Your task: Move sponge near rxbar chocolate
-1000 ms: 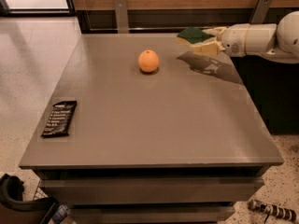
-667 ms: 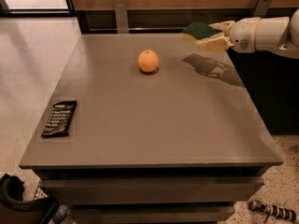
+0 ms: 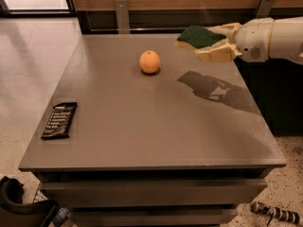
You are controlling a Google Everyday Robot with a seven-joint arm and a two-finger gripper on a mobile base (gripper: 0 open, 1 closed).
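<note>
The sponge, dark green on top with pale yellow foam below, is held in the air above the table's far right part. My gripper is shut on the sponge, its cream fingers on either side of it, and the white arm reaches in from the right edge. The rxbar chocolate, a flat black bar with white lettering, lies near the table's left front edge, far from the sponge.
A round orange sits on the grey table toward the back middle, left of the sponge. The arm's shadow falls on the table right of centre. Drawers show under the front edge.
My gripper has lifted the sponge higher and carried it toward the front, over the table. The orange and the bar have not moved.
</note>
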